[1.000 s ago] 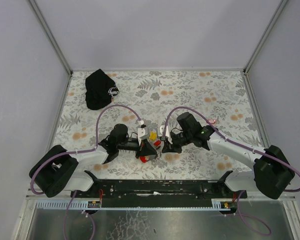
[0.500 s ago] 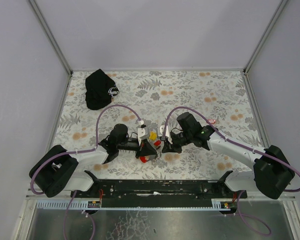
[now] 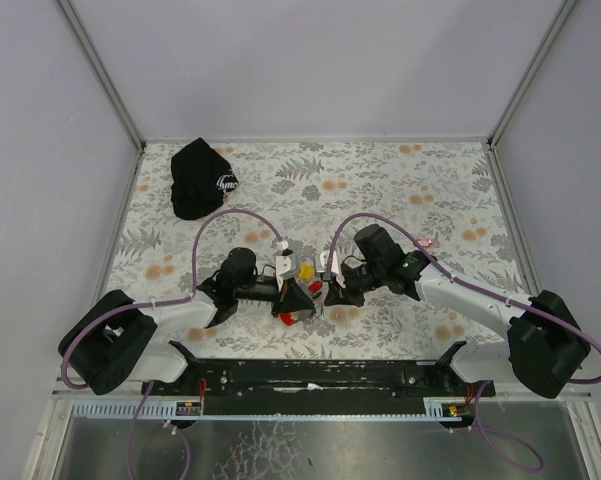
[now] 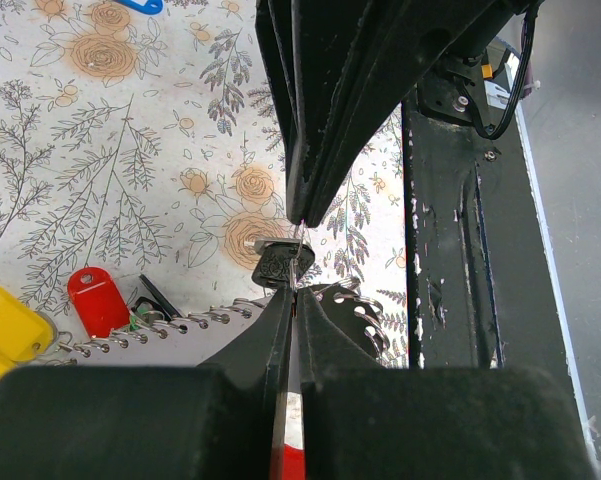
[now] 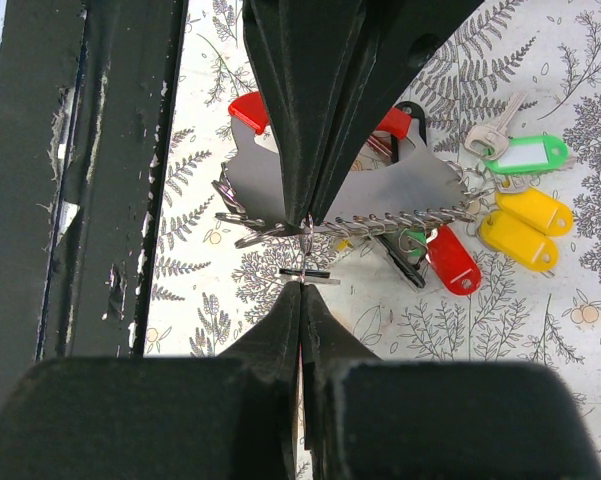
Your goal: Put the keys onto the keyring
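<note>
My two grippers meet tip to tip near the table's front middle. In the left wrist view my left gripper (image 4: 295, 287) is shut, with red plastic showing between its fingers. The thin keyring (image 4: 298, 250) runs from its tip up to the right gripper's tip. A small black key (image 4: 278, 266) hangs on that ring. In the right wrist view my right gripper (image 5: 302, 283) is shut on the keyring (image 5: 306, 240), and the black key (image 5: 307, 272) lies crosswise at its tip. Loose keys lie behind: green tag (image 5: 525, 155), yellow tags (image 5: 533, 210), red tag (image 5: 452, 262).
A grey plate (image 5: 400, 190) edged with several wire rings lies under the grippers. A black cap (image 3: 202, 178) sits at the back left. A lone small red tag (image 3: 428, 242) lies to the right and a blue tag (image 4: 140, 5) farther off. The black base rail (image 3: 320, 375) runs along the near edge.
</note>
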Motion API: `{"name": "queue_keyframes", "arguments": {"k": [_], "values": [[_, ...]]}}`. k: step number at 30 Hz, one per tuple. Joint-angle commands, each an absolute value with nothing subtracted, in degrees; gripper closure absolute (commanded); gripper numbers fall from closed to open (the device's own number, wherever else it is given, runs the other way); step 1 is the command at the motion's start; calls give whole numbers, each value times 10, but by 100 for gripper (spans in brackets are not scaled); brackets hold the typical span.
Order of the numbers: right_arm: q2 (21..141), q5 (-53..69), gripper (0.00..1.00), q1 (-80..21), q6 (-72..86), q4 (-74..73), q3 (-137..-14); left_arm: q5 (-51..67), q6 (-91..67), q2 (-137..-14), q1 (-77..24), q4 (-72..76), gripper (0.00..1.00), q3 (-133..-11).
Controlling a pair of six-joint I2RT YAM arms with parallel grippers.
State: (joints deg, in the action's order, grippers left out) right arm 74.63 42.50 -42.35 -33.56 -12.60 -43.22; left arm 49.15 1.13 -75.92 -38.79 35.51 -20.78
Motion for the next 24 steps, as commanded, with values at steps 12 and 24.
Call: {"name": "queue_keyframes", "arguments": {"k": [12,24], "values": [[756,426,100,-430,-320,-111,-457,520,14,-770,-388,380,100,-227],[749,378,100,-431,-284,-110,-449,477,24,-754,-389,367,100,-223]]}}
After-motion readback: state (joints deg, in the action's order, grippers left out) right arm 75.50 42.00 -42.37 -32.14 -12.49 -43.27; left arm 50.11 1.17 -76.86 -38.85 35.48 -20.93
